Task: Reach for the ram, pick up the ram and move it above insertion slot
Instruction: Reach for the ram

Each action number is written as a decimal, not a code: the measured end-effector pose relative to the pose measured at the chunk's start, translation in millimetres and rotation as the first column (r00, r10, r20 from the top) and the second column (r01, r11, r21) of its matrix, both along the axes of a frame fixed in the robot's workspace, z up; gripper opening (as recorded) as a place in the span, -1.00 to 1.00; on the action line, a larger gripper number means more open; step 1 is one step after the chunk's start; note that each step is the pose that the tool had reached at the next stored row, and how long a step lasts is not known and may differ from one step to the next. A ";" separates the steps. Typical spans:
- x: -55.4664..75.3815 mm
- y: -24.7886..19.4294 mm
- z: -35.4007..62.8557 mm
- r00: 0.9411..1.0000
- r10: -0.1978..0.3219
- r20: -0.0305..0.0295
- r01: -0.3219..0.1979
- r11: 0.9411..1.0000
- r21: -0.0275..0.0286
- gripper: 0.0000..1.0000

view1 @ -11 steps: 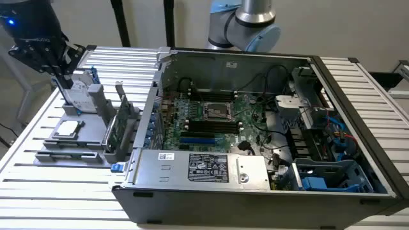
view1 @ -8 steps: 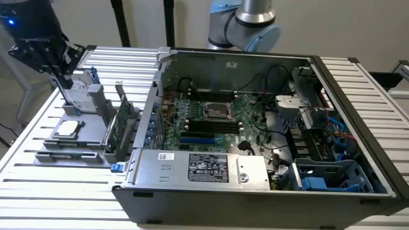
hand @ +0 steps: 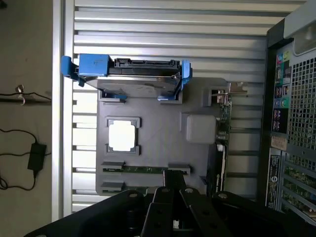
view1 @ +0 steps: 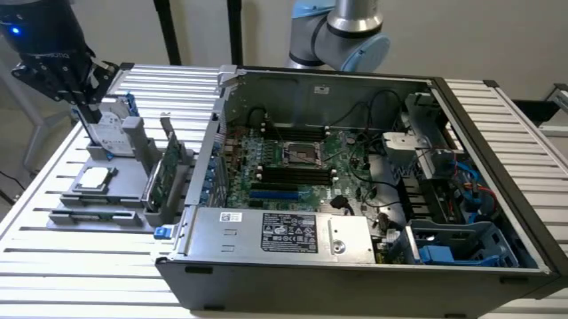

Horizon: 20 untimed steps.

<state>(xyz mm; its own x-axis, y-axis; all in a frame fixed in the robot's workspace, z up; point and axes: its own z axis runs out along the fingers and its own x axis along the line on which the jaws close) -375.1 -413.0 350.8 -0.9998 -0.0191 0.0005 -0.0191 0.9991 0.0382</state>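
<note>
The gripper (view1: 87, 111) is hovering over the far end of the grey fixture (view1: 124, 189), right above the hard drive (view1: 111, 129) with its blue rails. Its fingers (hand: 170, 190) are looking drawn together, with nothing between them. The ram (view1: 93, 214) is lying well apart from it, at the fixture's end nearest the exterior camera, apparently seated on edge in a low cradle with a clip at each end. In the wrist view the ram (hand: 143, 169) is showing as a thin green strip near the square processor (hand: 122, 136).

Reaching is the step in hand, I'd say; nothing is gripped yet. Doing it well is meaning crossing the fixture, spreading the fingers before descending, lining the pads across the stick's thin faces near its middle, and coming straight down between the clips. The tall green card (view1: 164, 166) is standing on the fixture itself, on the side toward the open computer case (view1: 355, 256), so keeping clear of it matters.

The ram is looking long, narrow and slight. I'd judge it light but easy to tilt, so a centred pinch is suiting it.
</note>
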 end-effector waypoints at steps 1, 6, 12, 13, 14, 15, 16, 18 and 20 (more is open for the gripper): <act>0.0 0.0 0.0 1.000 0.000 0.000 0.000 1.000 0.000 -0.79; -0.5 -6.5 -0.3 1.000 0.000 0.000 0.000 1.000 0.000 -0.79; -2.7 -32.0 -1.4 1.000 0.000 0.000 0.000 1.000 0.000 -0.79; -3.2 -35.7 -1.9 1.000 0.000 -0.001 0.000 1.000 0.000 -0.79; -3.8 -39.0 -2.4 1.000 0.000 -0.001 0.000 1.000 0.000 -0.79; -4.6 -42.3 -3.2 1.000 0.000 -0.002 0.000 1.000 0.000 -0.79; -5.6 -45.1 -3.8 1.000 0.000 -0.002 0.000 1.000 0.000 -0.79; -8.4 -50.3 -5.3 1.000 0.000 -0.003 0.000 1.000 0.000 -0.79; -9.7 -51.6 -5.8 1.000 0.000 -0.003 0.000 1.000 0.000 -0.79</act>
<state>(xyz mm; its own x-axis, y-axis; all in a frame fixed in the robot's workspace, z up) -384.8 -464.6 345.0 -0.9998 -0.0191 0.0034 -0.0189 0.9991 0.0383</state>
